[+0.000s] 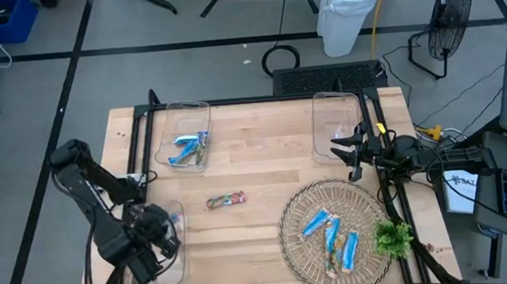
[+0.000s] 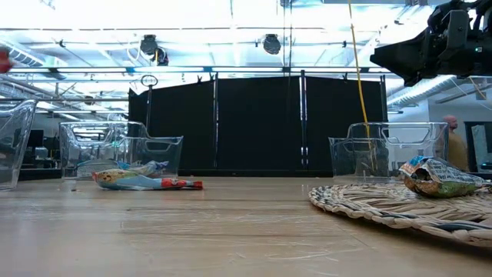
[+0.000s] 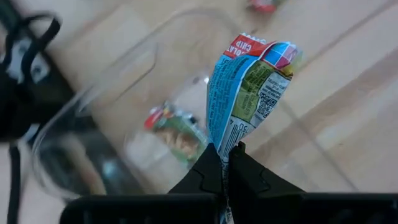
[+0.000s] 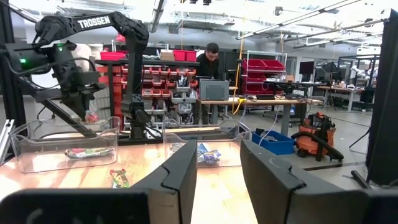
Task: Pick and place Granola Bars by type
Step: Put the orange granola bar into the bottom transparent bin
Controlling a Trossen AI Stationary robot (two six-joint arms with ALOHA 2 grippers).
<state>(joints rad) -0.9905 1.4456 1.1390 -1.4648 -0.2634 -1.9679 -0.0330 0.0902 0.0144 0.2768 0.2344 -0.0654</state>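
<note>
Left gripper [image 3: 227, 163], fingers pinched shut on one end of a multicoloured red/green/blue wrapped granola bar [image 3: 249, 87], hangs over the clear plastic bin [image 1: 176, 257] at the counter's near-left corner. Right gripper [image 1: 352, 150] waits, fingers apart and empty, near the far-right clear bin [image 1: 337, 108]. Risk: end-pinch is thin, so the wrapper could slip or swing and land outside the bin.

- The table [image 1: 265, 173] is light, smooth wood.
- The bins [image 1: 183, 136] are clear, shiny plastic.
- The round mat [image 1: 296, 220] is rough woven straw.
- The bar wrappers [image 3: 249, 87] are shiny and crinkly.
</note>
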